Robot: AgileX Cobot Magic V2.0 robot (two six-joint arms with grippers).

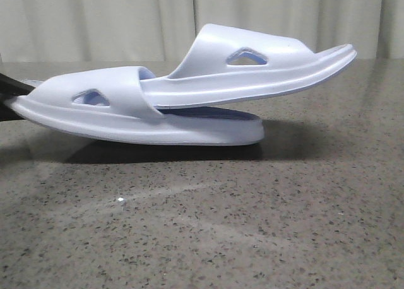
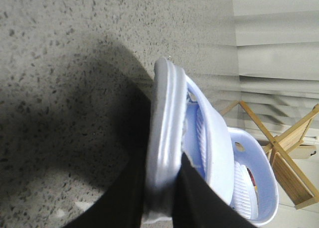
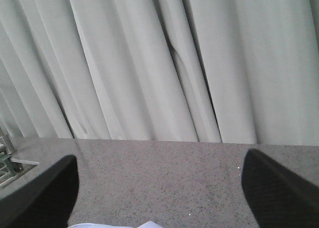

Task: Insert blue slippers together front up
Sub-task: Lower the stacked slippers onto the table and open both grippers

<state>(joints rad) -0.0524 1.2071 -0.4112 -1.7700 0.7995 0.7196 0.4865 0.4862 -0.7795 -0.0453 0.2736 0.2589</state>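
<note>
From my station the lighting is soft, even and moderately bright. The blue slippers [image 1: 189, 93] cast a dark shadow beneath them onto the speckled table [image 1: 202, 226], which shows a faint sheen up front. The left wrist view is shadow-heavy and slightly soft close up; the pale curtain [image 3: 149, 63] reads clearly.

The front view sits low and near the nested blue slippers [image 1: 189, 93], which the left wrist view shares close-up beyond its fingers [image 2: 199, 198]; the right wrist view faces curtains [image 3: 159, 63].
</note>
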